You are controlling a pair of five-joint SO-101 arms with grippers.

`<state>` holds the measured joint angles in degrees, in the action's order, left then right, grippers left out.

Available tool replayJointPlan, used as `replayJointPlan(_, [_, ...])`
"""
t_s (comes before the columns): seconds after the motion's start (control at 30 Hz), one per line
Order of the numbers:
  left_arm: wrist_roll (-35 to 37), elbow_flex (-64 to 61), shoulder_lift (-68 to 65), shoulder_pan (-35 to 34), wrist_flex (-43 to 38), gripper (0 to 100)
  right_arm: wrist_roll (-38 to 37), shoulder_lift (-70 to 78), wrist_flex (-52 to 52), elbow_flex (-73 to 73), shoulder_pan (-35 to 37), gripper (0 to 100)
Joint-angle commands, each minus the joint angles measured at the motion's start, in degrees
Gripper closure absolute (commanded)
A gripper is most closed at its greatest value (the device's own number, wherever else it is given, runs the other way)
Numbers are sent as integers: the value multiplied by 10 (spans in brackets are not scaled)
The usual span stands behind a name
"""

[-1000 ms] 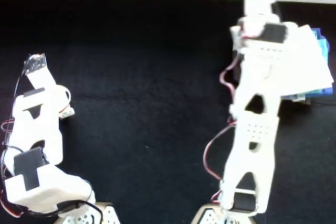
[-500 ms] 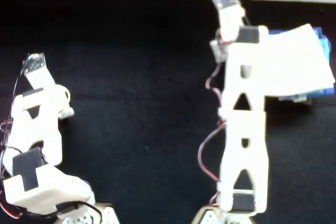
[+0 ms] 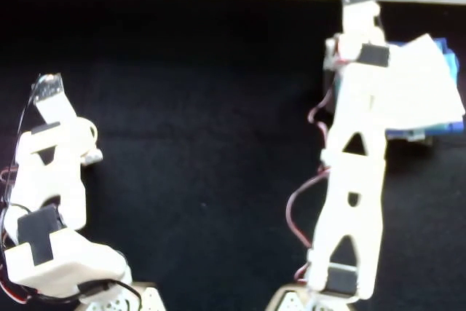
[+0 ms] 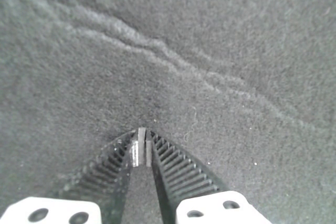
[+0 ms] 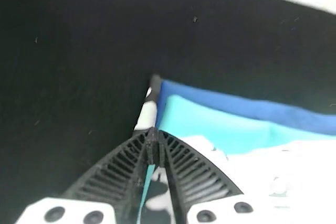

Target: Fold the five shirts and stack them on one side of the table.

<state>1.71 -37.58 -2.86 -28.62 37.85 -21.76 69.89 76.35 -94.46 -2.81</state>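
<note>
Several folded shirts stacked at far right of table | right gripper jaws closed, empty, at their corner | left gripper closed, empty, over table | we judge shirts soft, light, slippery; pinch folded edges.

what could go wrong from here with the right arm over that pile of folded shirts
1. The right claw, shut, sits at the corner of the stack; swinging sideways, it might drag the layers apart.
2. The white top shirt already lies askew over the blue shirts, so a small nudge may spoil the pile.
</note>
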Motion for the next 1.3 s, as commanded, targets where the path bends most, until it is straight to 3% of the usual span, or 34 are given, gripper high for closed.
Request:
replayJointPlan(0.0, [4,18,-1,9,-10,963,4,-11,-17,-29,16,992])
replayJointPlan(0.2, [4,18,-1,9,-10,963,4,-56,-1,-52,32,992])
replayJointPlan(0.47, [4,18,-1,9,-10,963,4,-105,-5,-52,-43,992])
replayJointPlan(0.8, [4,18,-1,9,-10,963,4,0,-172,9,-173,992])
replayJointPlan(1.17, [4,17,-1,9,-10,963,4,-22,-182,-17,-189,992])
replayJointPlan(1.27, [4,17,0,9,-10,963,69,-76,-175,-28,-194,992])
